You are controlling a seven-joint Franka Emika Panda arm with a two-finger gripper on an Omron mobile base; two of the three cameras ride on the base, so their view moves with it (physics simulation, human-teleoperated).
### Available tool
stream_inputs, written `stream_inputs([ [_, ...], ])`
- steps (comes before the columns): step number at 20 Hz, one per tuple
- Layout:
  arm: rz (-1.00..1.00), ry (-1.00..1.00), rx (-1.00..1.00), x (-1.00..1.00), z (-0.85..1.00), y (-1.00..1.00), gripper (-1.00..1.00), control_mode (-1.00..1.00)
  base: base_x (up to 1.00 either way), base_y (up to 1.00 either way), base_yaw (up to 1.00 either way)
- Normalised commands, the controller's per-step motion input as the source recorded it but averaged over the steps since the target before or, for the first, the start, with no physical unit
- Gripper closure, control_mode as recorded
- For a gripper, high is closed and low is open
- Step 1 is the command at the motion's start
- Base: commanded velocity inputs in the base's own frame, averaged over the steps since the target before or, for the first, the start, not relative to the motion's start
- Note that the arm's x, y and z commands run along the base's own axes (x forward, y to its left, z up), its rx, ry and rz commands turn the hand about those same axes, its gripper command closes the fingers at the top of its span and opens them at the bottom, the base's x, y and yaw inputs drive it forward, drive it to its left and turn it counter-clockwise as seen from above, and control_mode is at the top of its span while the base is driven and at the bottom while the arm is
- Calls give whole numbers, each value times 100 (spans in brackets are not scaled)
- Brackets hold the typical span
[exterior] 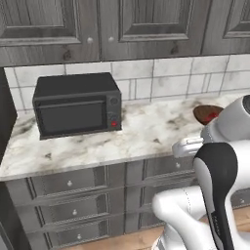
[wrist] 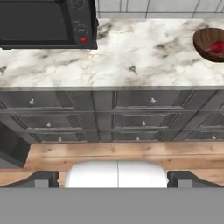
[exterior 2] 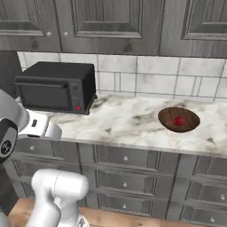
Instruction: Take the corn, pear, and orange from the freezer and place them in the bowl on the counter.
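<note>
The dark brown bowl (exterior: 200, 112) (exterior 2: 167, 116) (wrist: 202, 40) rests on the marbled counter (exterior: 146, 134) (exterior 2: 124, 122) (wrist: 131, 59), right of the middle. A small red item (exterior 2: 178, 121) (wrist: 217, 47) lies inside it. In the hand view my gripper (wrist: 115, 179) is open, its two dark tips far apart with nothing between them. It hangs in front of the drawer cabinets, back from the counter edge, well left of the bowl. The corn, pear, orange and freezer are out of view.
A black microwave (exterior: 75, 105) (exterior 2: 55, 87) (wrist: 46, 22) stands on the counter's left part. Grey drawers (wrist: 113, 116) run below the worktop, grey wall cabinets (exterior: 122, 24) above. A dark tall panel (exterior: 6, 117) bounds the counter's left end. Wooden floor (wrist: 113, 151) lies under the hand.
</note>
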Motion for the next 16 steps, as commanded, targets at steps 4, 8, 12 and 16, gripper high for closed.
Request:
stream_inputs([
  [4,0,0,0,0,0,0,-100,100,-13,100,0],
  [8,0,0,0,0,0,0,-100,100,-33,100,0],
  [12,0,0,0,0,0,0,-100,100,-58,100,0],
  [16,0,0,0,0,0,0,-100,100,-26,100,0],
])
